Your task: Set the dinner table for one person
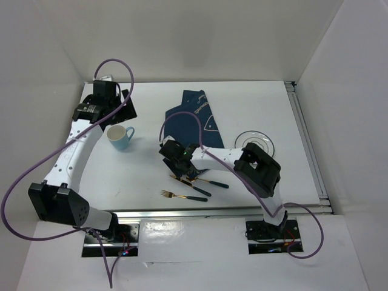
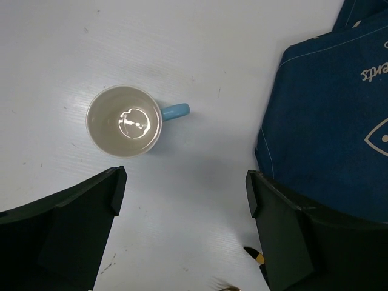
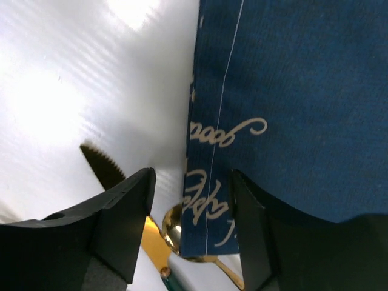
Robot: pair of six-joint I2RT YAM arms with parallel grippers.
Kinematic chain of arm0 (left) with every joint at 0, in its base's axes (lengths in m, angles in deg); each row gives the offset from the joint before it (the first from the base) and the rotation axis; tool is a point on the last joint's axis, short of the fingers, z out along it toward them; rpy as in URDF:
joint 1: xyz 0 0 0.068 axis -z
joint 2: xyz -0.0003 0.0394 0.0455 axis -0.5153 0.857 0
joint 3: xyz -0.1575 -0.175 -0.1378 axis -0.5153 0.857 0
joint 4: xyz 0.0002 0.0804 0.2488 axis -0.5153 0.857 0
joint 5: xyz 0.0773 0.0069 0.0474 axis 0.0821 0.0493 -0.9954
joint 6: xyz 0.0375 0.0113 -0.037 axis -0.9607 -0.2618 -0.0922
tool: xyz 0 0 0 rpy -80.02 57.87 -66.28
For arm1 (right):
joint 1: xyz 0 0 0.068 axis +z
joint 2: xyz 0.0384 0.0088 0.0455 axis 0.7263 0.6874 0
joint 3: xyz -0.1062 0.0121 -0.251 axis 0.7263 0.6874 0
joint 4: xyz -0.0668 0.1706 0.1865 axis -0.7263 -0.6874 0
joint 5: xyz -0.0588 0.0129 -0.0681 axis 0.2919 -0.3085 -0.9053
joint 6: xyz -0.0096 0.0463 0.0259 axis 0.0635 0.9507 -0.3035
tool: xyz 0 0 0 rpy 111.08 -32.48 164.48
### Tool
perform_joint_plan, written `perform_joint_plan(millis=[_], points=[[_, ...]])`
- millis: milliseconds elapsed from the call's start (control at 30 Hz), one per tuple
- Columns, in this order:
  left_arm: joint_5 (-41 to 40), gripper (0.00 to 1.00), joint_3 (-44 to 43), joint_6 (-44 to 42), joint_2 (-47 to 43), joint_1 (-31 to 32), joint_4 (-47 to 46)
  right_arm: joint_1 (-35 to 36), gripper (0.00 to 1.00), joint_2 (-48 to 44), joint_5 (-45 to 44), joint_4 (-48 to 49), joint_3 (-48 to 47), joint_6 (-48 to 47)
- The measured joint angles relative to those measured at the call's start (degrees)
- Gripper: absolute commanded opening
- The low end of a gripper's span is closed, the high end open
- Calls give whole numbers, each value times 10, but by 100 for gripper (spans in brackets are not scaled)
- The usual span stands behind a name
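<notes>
— What sits closest to your lens?

— My right pincer [image 3: 191, 182]. Its two black fingers [image 3: 121, 224] are apart, one on each side of the stitched edge of the navy placemat [image 3: 291, 91]. The cloth lies between them, but I am not pinching it: white tabletop shows between its edge and one finger. The bowl of a gold spoon [image 3: 173, 227] peeks from under the cloth's corner. A serrated knife [image 3: 100, 163] lies just beside it.

— And your other one?

— My left pincer [image 2: 185, 182] hangs spread wide over bare white. An upright mug [image 2: 124, 119], white inside, stands near it, its light blue handle pointing towards the placemat.

— Where is the dinner table [image 1: 254, 103]?

— Under everything. It is a white top with silver rails [image 1: 309, 145] along its right edge. From above, the placemat lies askew near the middle. A round plate [image 1: 255, 143] sits apart on its right. A fork [image 1: 176, 194] rests by the near edge.
</notes>
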Motion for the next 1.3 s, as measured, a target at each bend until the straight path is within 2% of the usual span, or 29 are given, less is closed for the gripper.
perform_joint_plan(millis=[133,267,300,400,433,533,567,933,1300], points=[[0,99,0,-1,-1,-3,0,0,44,8,-16,6,-4,3],[1,99,0,-1,-2,-6,0,0,44,10,-23,8,-5,7],[1,99,0,-1,-2,-6,0,0,41,10,-23,8,-5,8],[2,99,1,-1,-4,-6,0,0,30,12,-26,8,-5,12],[4,99,2,-1,-5,-6,0,0,21,12,-25,9,-5,12],[4,99,4,-1,-6,-6,2,0,3,14,-23,11,-5,16],[5,99,4,-1,-6,-6,2,-1,0,14,-23,11,-5,16],[16,99,7,-1,-18,-6,4,-28,0,-8,15,5,-36,10],[38,99,14,-4,-18,-6,4,-158,0,-114,145,26,-52,43]])
